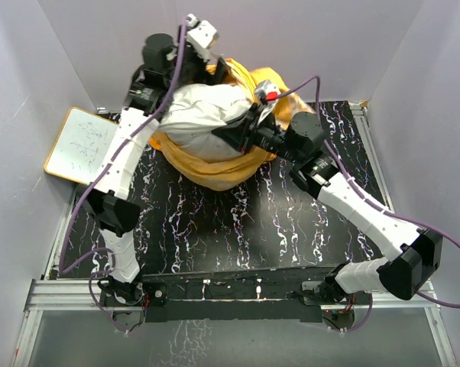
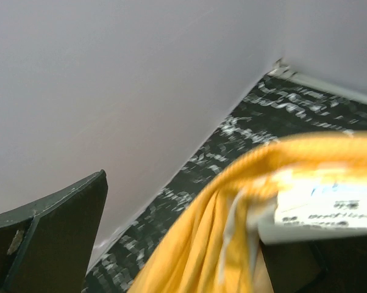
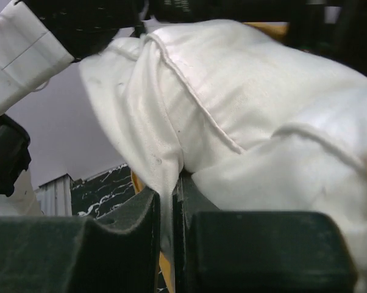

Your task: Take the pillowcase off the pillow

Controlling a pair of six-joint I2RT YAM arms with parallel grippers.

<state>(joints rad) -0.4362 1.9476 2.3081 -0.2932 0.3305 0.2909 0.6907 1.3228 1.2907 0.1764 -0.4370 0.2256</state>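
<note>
The off-white pillow (image 1: 203,113) is held up over the back of the table with the orange pillowcase (image 1: 215,174) bunched under and behind it. My right gripper (image 1: 234,136) is shut on a fold of the pillow's white fabric; in the right wrist view the fold (image 3: 165,152) is pinched where the jaws (image 3: 166,201) meet. My left gripper (image 1: 215,73) is at the back by the wall. In the left wrist view its fingers (image 2: 55,232) stand wide apart, and orange pillowcase fabric (image 2: 195,244) with a white label (image 2: 324,204) lies between them.
A white whiteboard (image 1: 81,144) with a wooden frame leans at the left edge. The black marbled table top (image 1: 215,229) is enclosed by pale walls (image 1: 329,46) at the back and sides. The arm bases are at the near edge.
</note>
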